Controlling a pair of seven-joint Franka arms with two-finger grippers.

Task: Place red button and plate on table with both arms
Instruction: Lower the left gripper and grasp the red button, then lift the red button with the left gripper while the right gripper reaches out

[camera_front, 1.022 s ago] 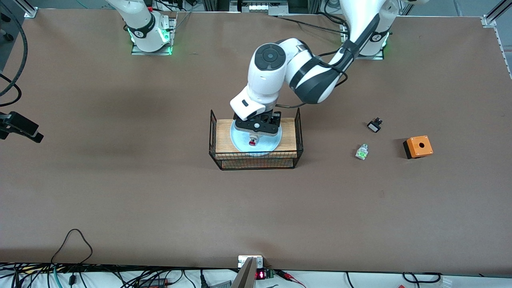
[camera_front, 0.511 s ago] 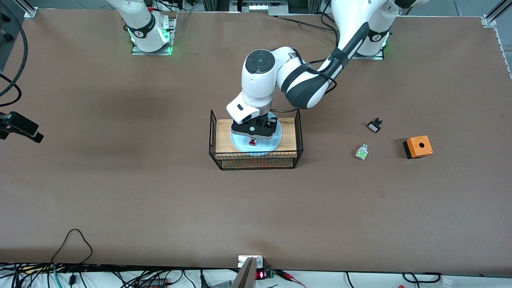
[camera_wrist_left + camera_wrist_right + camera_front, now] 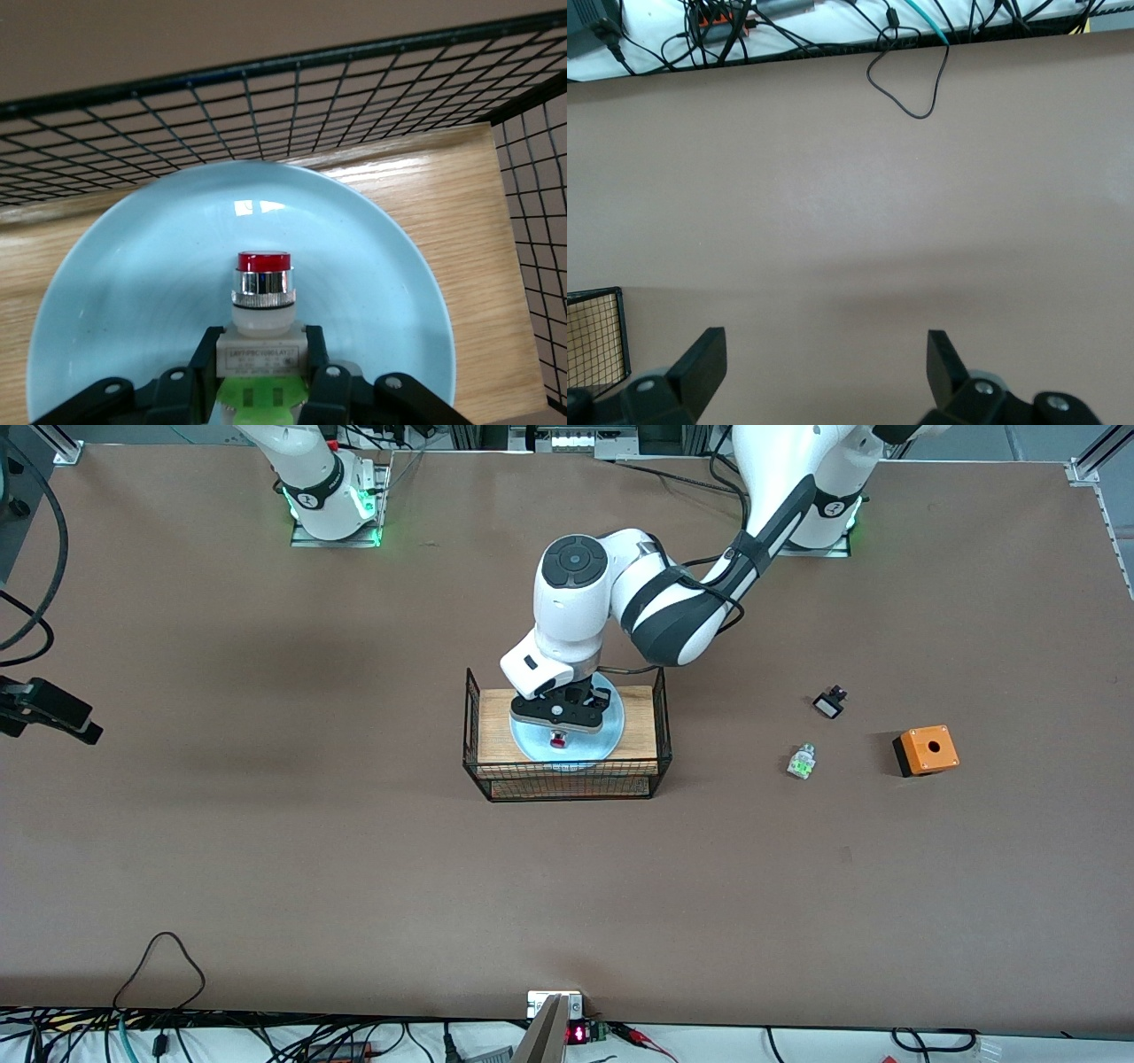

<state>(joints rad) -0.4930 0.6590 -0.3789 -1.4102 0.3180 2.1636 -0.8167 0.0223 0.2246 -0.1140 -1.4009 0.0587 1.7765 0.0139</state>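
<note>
The pale-blue plate (image 3: 599,746) lies on the wood top of a black wire rack (image 3: 567,786) mid-table. The red button (image 3: 559,739) sits on the plate, red cap pointing toward the front camera. My left gripper (image 3: 559,731) is down on the plate, shut on the button's white body. In the left wrist view the button (image 3: 263,292) lies between the two fingers (image 3: 209,347) over the plate (image 3: 124,283). My right gripper (image 3: 64,719) waits at the right arm's end of the table (image 3: 354,868), open and empty (image 3: 826,354).
Toward the left arm's end lie a green-and-white part (image 3: 801,763), a small black part (image 3: 829,703) and an orange box with a hole (image 3: 926,749). The rack's wire walls (image 3: 266,97) rise round the plate. Cables (image 3: 159,957) run along the table's edge nearest the front camera.
My left gripper came down onto the plate and shut on the red button. The right gripper barely moved.
</note>
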